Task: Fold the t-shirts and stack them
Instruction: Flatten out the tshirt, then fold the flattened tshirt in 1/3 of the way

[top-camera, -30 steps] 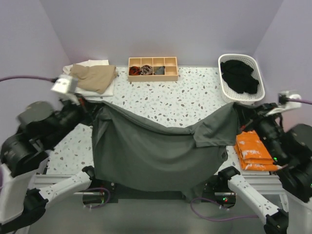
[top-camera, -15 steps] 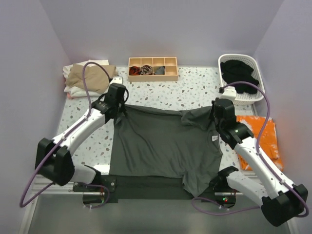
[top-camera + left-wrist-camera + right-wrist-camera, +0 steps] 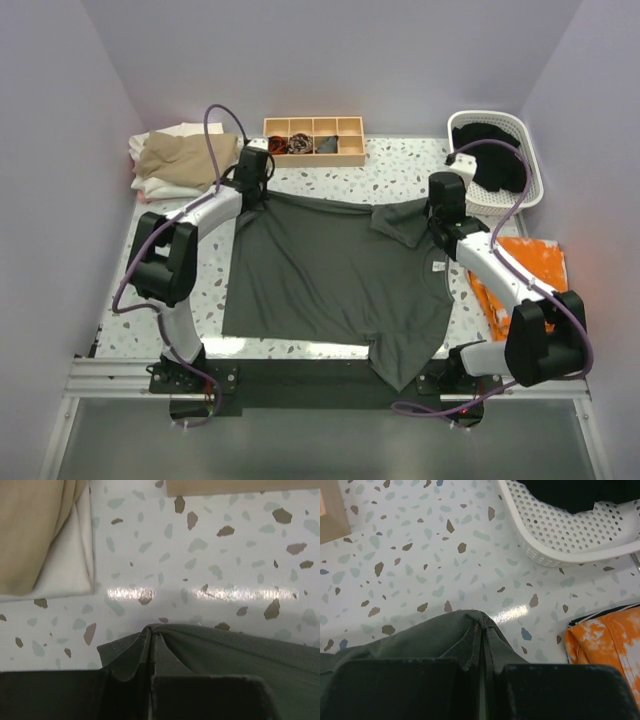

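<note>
A charcoal-grey t-shirt (image 3: 330,280) lies spread on the speckled table, its near part hanging over the front edge. My left gripper (image 3: 250,192) is shut on its far left corner (image 3: 150,645). My right gripper (image 3: 432,212) is shut on its far right corner (image 3: 480,630), where a sleeve is folded over. A tan t-shirt (image 3: 185,158) lies on a white one (image 3: 160,188) at the far left; both show in the left wrist view (image 3: 35,530). A black t-shirt (image 3: 490,150) lies in the white basket (image 3: 462,185).
A wooden divided box (image 3: 312,140) with small rolled bundles stands at the back centre. Orange patterned cloth (image 3: 525,275) lies at the right edge, also in the right wrist view (image 3: 607,645). The basket rim (image 3: 555,550) is close beyond my right gripper.
Both grippers have carried the grey shirt's far corners away from me toward the back of the table. The shirt has gone from hanging draped to lying flat and spread.
</note>
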`<state>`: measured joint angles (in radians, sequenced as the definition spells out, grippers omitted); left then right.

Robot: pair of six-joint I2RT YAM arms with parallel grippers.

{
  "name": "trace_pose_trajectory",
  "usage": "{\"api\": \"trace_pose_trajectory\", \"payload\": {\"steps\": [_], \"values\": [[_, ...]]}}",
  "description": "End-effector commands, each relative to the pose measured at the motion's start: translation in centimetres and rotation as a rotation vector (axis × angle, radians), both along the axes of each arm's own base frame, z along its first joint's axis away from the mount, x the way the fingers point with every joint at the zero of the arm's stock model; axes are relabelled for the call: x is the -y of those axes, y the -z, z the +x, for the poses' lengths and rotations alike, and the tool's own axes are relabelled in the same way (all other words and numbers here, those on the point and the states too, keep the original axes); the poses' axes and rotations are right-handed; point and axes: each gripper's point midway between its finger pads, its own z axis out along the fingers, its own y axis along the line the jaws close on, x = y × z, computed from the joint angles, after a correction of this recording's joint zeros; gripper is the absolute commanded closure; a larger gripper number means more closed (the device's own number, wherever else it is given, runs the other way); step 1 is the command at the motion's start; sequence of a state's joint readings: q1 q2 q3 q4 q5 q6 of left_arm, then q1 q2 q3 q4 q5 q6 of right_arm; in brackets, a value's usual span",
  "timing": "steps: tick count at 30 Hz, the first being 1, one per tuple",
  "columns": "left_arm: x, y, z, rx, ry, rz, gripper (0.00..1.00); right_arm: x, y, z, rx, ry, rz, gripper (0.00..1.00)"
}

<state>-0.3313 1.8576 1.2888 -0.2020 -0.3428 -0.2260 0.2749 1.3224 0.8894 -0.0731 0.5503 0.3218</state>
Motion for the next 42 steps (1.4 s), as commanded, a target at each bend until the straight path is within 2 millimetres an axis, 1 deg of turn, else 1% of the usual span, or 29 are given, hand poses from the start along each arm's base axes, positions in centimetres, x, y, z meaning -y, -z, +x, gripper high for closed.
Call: {"api": "trace_pose_trajectory", "payload": {"steps": [1, 2, 3, 4, 5, 7, 8, 10, 11, 12, 14, 16, 17, 19, 21, 23, 26, 27, 28, 29, 31, 32, 34, 36, 39, 40, 42], "values": [[-1.7, -2.1, 4.9, 0.094, 0.012, 0.027, 1.00, 0.4, -3.4, 3.3, 0.116, 0.017, 0.073, 1.00], [-1.6, -1.6, 5.2, 0.074, 0.053, 0.036, 1.00, 0.3, -3.9, 3.9, 0.125, 0.012, 0.079, 1.00], [-1.9, -2.0, 6.0, 0.077, 0.050, 0.044, 1.00, 0.2, -3.1, 3.8, 0.087, 0.004, 0.078, 1.00], [-2.4, -0.4, 5.8, 0.025, 0.051, 0.067, 1.00, 0.1, -2.5, 4.2, 0.064, -0.011, 0.075, 1.00], [-2.5, 0.0, 5.8, 0.007, 0.057, 0.084, 1.00, -0.7, -2.7, 4.6, 0.060, -0.051, 0.093, 1.00], [-2.9, 1.3, 5.4, -0.033, 0.058, 0.096, 1.00, -1.2, -1.9, 4.7, 0.019, -0.079, 0.099, 1.00], [-2.7, 1.7, 5.3, -0.038, 0.066, 0.092, 1.00, -1.7, -2.0, 5.0, 0.016, -0.101, 0.113, 1.00], [-1.8, 2.4, 4.7, -0.055, 0.113, 0.057, 1.00, -2.4, -1.6, 4.8, -0.014, -0.139, 0.123, 1.00], [-1.6, 2.5, 4.6, -0.059, 0.121, 0.043, 1.00, -3.2, -1.7, 5.0, -0.023, -0.176, 0.143, 1.00], [-1.4, 2.7, 4.2, -0.074, 0.132, 0.033, 1.00, -3.4, -1.3, 4.6, -0.056, -0.189, 0.149, 1.00], [-1.0, 2.7, 3.8, -0.090, 0.143, 0.012, 1.00, -3.7, -1.5, 4.3, -0.078, -0.201, 0.161, 1.00], [-1.0, 2.4, 3.3, -0.107, 0.140, 0.007, 1.00, -3.2, -1.0, 3.3, -0.119, -0.176, 0.157, 1.00], [-0.9, 2.4, 3.1, -0.114, 0.139, 0.006, 1.00, -2.9, -1.3, 2.9, -0.122, -0.165, 0.152, 1.00], [-1.4, 1.8, 2.7, -0.120, 0.120, 0.022, 1.00, -2.0, -1.0, 1.8, -0.158, -0.122, 0.133, 1.00], [-1.9, 1.4, 2.1, -0.136, 0.097, 0.032, 1.00, -1.6, -1.0, 0.8, -0.180, -0.107, 0.126, 1.00], [-2.5, 1.4, 1.6, -0.150, 0.067, 0.046, 1.00, -1.4, -0.5, 0.1, -0.203, -0.093, 0.123, 1.00], [-3.4, 1.9, 0.6, -0.192, 0.024, 0.071, 1.00, -0.9, 0.9, -0.9, -0.261, -0.076, 0.108, 1.00], [-3.6, 2.2, -0.1, -0.219, 0.013, 0.083, 1.00, -0.7, 1.4, -1.2, -0.284, -0.069, 0.096, 0.97], [-4.4, 2.3, -0.4, -0.225, -0.021, 0.110, 1.00, -0.3, 2.0, -1.5, -0.305, -0.052, 0.086, 0.97], [-4.5, 2.5, -0.8, -0.232, -0.037, 0.115, 1.00, -0.1, 2.3, -1.8, -0.318, -0.038, 0.077, 1.00], [-5.1, 2.9, -1.8, -0.248, -0.059, 0.138, 0.98, 0.1, 3.1, -2.4, -0.355, -0.025, 0.074, 1.00], [-5.1, 3.2, -2.1, -0.255, -0.067, 0.134, 0.94, 0.0, 3.4, -2.7, -0.370, -0.027, 0.079, 1.00], [-5.2, 4.0, -2.9, -0.278, -0.067, 0.143, 0.94, 0.1, 4.0, -3.2, -0.392, -0.024, 0.081, 1.00], [-5.1, 4.6, -3.3, -0.295, -0.070, 0.160, 0.94, 0.1, 4.6, -3.6, -0.410, -0.022, 0.080, 1.00], [-5.0, 5.1, -3.7, -0.313, -0.073, 0.203, 0.92, 0.7, 5.5, -3.9, -0.446, 0.002, 0.052, 1.00], [-5.1, 5.1, -3.6, -0.311, -0.080, 0.219, 0.89, 0.8, 5.7, -3.9, -0.451, 0.008, 0.045, 1.00], [-4.8, 5.3, -3.5, -0.316, -0.065, 0.225, 0.82, 1.1, 6.3, -3.6, -0.456, 0.015, 0.026, 1.00]]}}
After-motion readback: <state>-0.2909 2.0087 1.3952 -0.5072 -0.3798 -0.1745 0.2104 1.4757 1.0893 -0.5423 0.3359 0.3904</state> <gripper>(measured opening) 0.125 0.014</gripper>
